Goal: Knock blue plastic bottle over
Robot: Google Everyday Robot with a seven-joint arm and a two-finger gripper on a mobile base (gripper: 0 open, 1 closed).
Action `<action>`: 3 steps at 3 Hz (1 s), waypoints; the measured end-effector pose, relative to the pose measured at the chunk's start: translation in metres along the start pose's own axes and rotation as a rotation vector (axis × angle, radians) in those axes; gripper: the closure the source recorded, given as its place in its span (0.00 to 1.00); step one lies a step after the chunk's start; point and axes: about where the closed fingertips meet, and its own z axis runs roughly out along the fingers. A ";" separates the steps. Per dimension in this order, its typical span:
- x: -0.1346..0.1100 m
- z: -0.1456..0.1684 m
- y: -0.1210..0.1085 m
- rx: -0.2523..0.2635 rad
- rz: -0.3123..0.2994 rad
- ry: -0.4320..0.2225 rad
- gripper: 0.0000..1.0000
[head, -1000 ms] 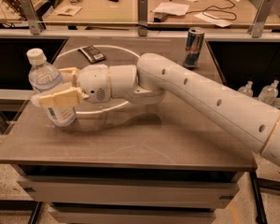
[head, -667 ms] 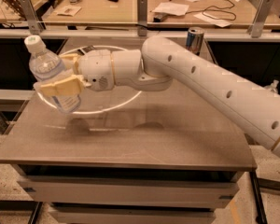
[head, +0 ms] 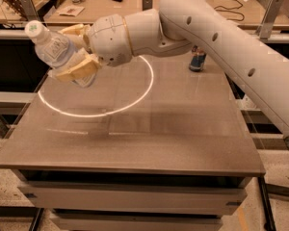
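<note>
The claw (head: 61, 53) is hanging over the far left part of the counter (head: 159, 143), at the end of the white arm (head: 221, 37) that is reaching in from the right. Its two tan fingers (head: 81, 67) are closing round the blue plastic bottle (head: 55, 48), one pressing on the upper side and one on the lower side of the body, so the claw is gripping the bottle firmly. The bottle is tilting steeply, its white cap (head: 34, 29) pointing up and to the left and its base slanting down to the right. The base is not touching the counter. A bright ring of light (head: 98, 113) is showing on the counter below the claw. A blue drink can (head: 198, 60) is standing upright at the far right, partly hidden behind the arm.
</note>
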 end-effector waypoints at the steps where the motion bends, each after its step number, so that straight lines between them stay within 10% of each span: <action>1: 0.000 0.001 0.000 0.002 0.002 0.000 1.00; 3: 0.039 -0.033 -0.001 -0.082 -0.245 0.250 1.00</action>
